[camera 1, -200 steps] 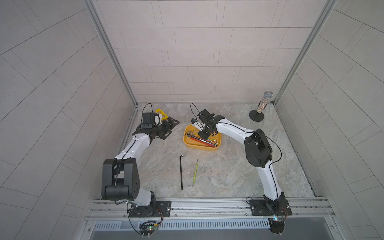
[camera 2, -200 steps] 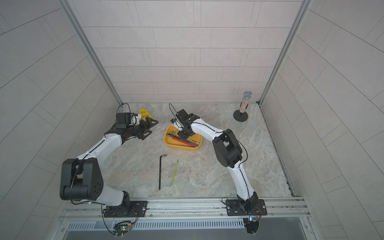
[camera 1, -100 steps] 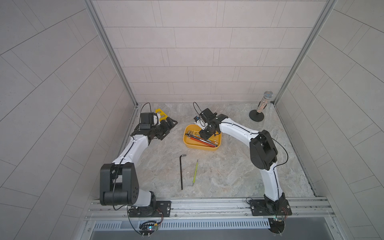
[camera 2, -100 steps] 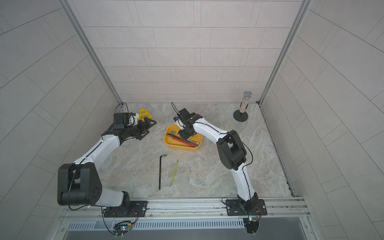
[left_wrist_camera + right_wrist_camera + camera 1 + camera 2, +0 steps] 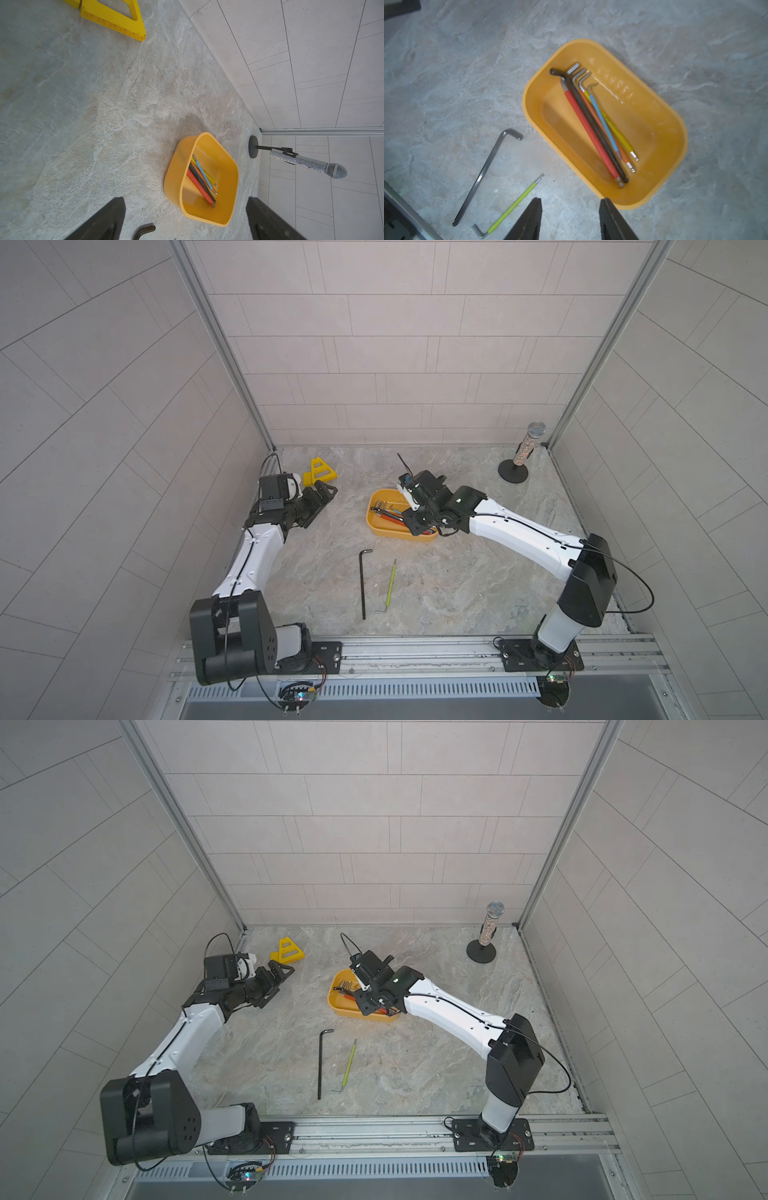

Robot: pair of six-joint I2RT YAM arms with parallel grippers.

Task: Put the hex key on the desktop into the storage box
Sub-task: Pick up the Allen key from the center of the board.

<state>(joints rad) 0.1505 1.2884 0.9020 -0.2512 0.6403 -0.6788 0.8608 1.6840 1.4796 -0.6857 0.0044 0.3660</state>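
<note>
The yellow-orange storage box [image 5: 376, 526] [image 5: 337, 1006] [image 5: 173, 176] [image 5: 529, 108] stands mid-desktop [image 5: 457, 593] and holds several coloured hex keys [image 5: 591, 128]. On the desktop in front of it lie a long black hex key [image 5: 364, 585] [image 5: 320, 1065] [image 5: 481, 176] and a thin green-sleeved hex key [image 5: 390, 585] [image 5: 350, 1063] [image 5: 512, 207]. My right gripper [image 5: 415, 522] [image 5: 368, 1002] [image 5: 570, 200] hovers over the box's near end, open, with nothing between its fingers. My left gripper [image 5: 326, 491] [image 5: 286, 969] [image 5: 186, 199] is open and empty, left of the box.
A yellow triangular bracket [image 5: 319, 471] [image 5: 287, 951] [image 5: 116, 18] sits at the back left by my left gripper. A glittery microphone on a round black stand [image 5: 524, 452] [image 5: 490, 923] [image 5: 301, 161] occupies the back right corner. Tiled walls enclose three sides; a metal rail [image 5: 415, 651] runs along the front.
My right gripper has opened above the storage box and drawn back toward the box's near end. The left arm has drawn back to the left and toward the front.
</note>
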